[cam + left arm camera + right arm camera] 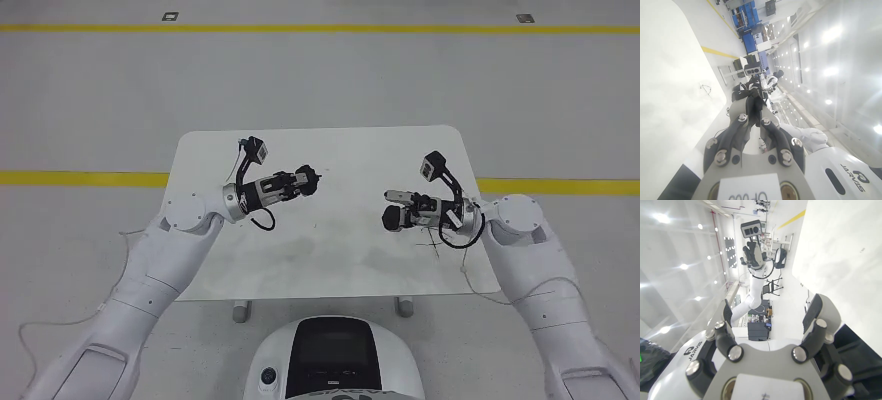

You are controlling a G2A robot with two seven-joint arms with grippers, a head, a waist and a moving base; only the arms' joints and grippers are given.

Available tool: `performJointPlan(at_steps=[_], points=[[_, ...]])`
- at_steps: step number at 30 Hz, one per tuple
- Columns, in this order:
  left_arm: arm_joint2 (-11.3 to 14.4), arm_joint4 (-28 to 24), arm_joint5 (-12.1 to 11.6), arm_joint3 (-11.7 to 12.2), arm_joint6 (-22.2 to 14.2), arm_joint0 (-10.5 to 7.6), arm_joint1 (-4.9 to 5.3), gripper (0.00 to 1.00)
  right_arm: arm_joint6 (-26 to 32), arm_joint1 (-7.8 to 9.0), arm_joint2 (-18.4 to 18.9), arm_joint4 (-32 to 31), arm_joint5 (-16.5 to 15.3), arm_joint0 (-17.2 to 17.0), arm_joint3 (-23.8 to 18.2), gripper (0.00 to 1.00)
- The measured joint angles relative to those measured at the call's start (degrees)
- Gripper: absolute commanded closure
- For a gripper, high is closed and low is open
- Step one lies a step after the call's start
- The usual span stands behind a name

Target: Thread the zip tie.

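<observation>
On the table, zip tie.

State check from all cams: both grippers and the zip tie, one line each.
left gripper: shut, over the table; cannot tell if it pinches anything.
right gripper: open, nothing between its fingers.
zip tie: lying on the table beside the right arm's wrist, held by neither gripper; too small to tell if threaded.
</observation>
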Motion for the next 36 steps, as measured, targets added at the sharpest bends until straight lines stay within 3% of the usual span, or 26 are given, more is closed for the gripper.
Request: performJointPlan(at_steps=[4,8,18,23,29,33,36], points=[[0.0,0.0,0.0,0.0,0.0,0.00,0.00,1.00,0.1,2.03,5.6,-7.6,7.5,-5.2,-7.6,0.00],[0.0,0.0,0.0,0.0,0.0,0.00,0.00,1.00,-2.9,3.18,9.0,-14.5,14.2,-8.8,-14.0,0.00],[0.0,0.0,0.0,0.0,0.0,0.00,0.00,1.00,-4.2,3.12,8.9,-13.8,14.7,-9.3,-14.9,0.00],[0.0,0.0,0.0,0.0,0.0,0.00,0.00,1.00,-5.1,3.66,9.5,-17.3,15.9,-9.2,-15.9,0.00],[0.0,0.0,0.0,0.0,0.0,0.00,0.00,1.00,0.4,5.78,10.8,-33.4,21.3,-8.1,-18.7,0.00],[0.0,0.0,0.0,0.0,0.0,0.00,0.00,1.00,7.5,6.62,7.7,-44.2,21.3,-6.7,-17.9,0.00],[0.0,0.0,0.0,0.0,0.0,0.00,0.00,1.00,7.7,6.96,4.2,-50.0,21.3,-5.8,-16.7,0.00]])
